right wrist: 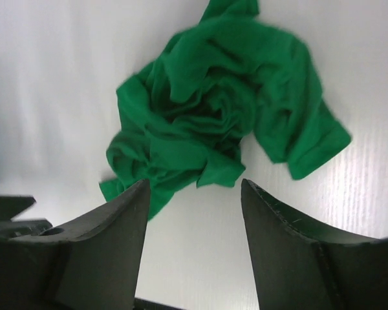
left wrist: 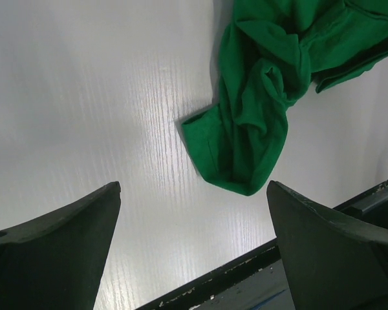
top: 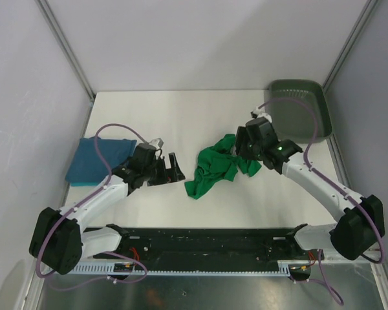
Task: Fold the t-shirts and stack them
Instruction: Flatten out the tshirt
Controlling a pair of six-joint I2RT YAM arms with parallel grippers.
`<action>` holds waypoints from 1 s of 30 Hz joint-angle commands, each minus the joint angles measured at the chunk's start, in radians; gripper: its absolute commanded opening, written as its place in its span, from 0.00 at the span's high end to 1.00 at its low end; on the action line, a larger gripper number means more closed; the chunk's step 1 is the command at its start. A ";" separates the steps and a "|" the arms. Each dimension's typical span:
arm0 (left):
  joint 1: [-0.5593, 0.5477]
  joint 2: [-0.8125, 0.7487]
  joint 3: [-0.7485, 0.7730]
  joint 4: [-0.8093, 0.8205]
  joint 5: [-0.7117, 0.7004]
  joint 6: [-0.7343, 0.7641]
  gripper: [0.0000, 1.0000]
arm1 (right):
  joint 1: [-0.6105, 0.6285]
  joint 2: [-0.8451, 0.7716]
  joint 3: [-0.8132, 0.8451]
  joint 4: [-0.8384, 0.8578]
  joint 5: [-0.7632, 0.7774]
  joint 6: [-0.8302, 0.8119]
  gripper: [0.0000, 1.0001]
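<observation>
green shirt (top: 215, 169) lies crumpled at centre of table (top: 181, 116); blue shirt (top: 100, 161) folded at left. left gripper (left wrist: 194, 185) wide, right gripper (right wrist: 194, 182) parted, both empty. advise gripping opposite hems, spreading flat before folding.

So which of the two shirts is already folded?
The teal shirt at the left lies flat and squared; the green shirt is a crumpled heap.

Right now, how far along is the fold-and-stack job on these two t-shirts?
Done: the teal shirt lies folded at the left of the table. In hand: nothing is gripped. The right gripper hangs open over the green shirt, which is crumpled mid-table, and the left gripper is open over bare table beside it. Left: spread and fold the green shirt, then stack the two.
</observation>
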 commanded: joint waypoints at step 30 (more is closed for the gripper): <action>-0.090 0.099 -0.028 0.098 0.029 -0.069 0.17 | 0.056 0.134 -0.072 0.093 0.064 -0.048 1.00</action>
